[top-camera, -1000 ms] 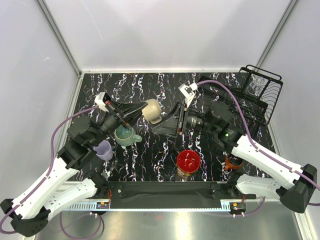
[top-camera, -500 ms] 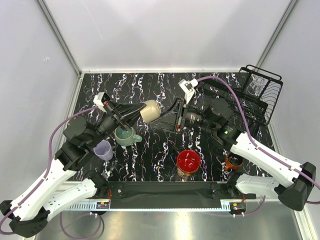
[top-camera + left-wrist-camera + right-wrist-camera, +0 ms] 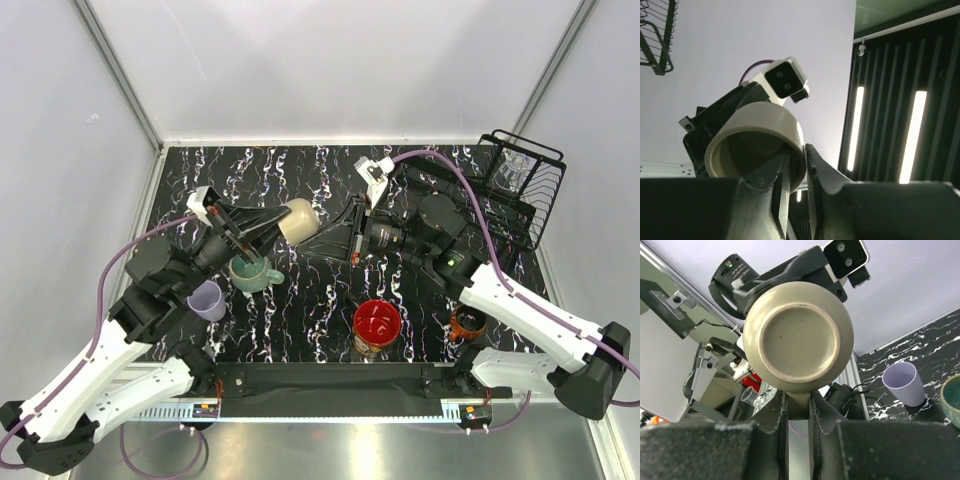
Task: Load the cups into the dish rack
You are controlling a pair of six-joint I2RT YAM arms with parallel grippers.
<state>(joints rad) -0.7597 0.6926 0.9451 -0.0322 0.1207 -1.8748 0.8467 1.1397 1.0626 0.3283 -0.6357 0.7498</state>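
The beige mug [image 3: 297, 220] hangs on its side above the table between both arms. My left gripper [image 3: 273, 227] is shut on its rim, one finger inside the mouth and one outside [image 3: 805, 150]. My right gripper [image 3: 314, 240] is shut on the mug's handle [image 3: 799, 407], below its round base [image 3: 797, 335]. On the table stand the teal-green mug [image 3: 252, 270], the lavender tumbler [image 3: 207, 298], the red-inside dark mug [image 3: 377, 322] and the small orange mug [image 3: 466, 324]. The clear glass [image 3: 508, 172] sits in the black wire dish rack [image 3: 541, 215] at the far right.
The teal mug and the lavender tumbler sit right under my left arm. The red-inside mug stands near the front edge between the two arm bases. White walls close in the table on three sides. The rack's corner [image 3: 657, 30] shows in the left wrist view.
The beige mug has shifted slightly left and tilted. My right gripper has moved up and in towards it, and its fingers now clamp the handle.
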